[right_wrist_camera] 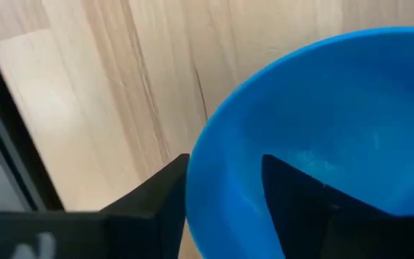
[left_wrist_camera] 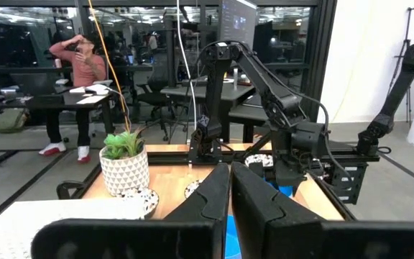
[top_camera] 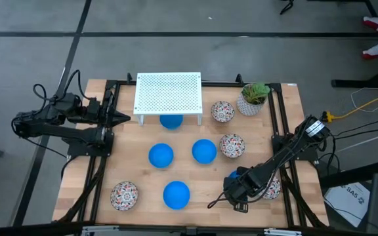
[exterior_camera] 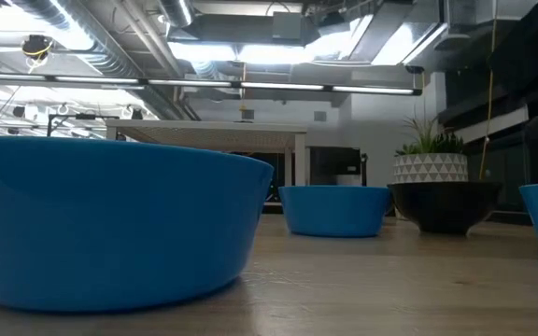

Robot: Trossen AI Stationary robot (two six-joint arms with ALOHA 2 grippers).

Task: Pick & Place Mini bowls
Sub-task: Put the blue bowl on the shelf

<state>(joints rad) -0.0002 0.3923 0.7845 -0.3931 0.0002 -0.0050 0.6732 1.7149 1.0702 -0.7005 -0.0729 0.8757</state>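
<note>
Several plain blue mini bowls and red-patterned white ones rest upright on the wooden table. One blue bowl sits under the white rack. My right gripper points steeply down over the near-right blue bowl, open, with one finger on each side of the bowl's rim. The arm partly hides another patterned bowl. At the table's left edge my left gripper stays level and shut, holding nothing. My right gripper comes at the blue bowl's rim from above, one finger inside the bowl and the other finger outside its wall. The bowl sits on the table. I cannot tell whether either finger touches the wall.
A white perforated rack stands on legs at the far middle. A white pot with a green plant stands at the far right. Dark frame rails run along the table's sides. A seated person shows in the room beyond.
</note>
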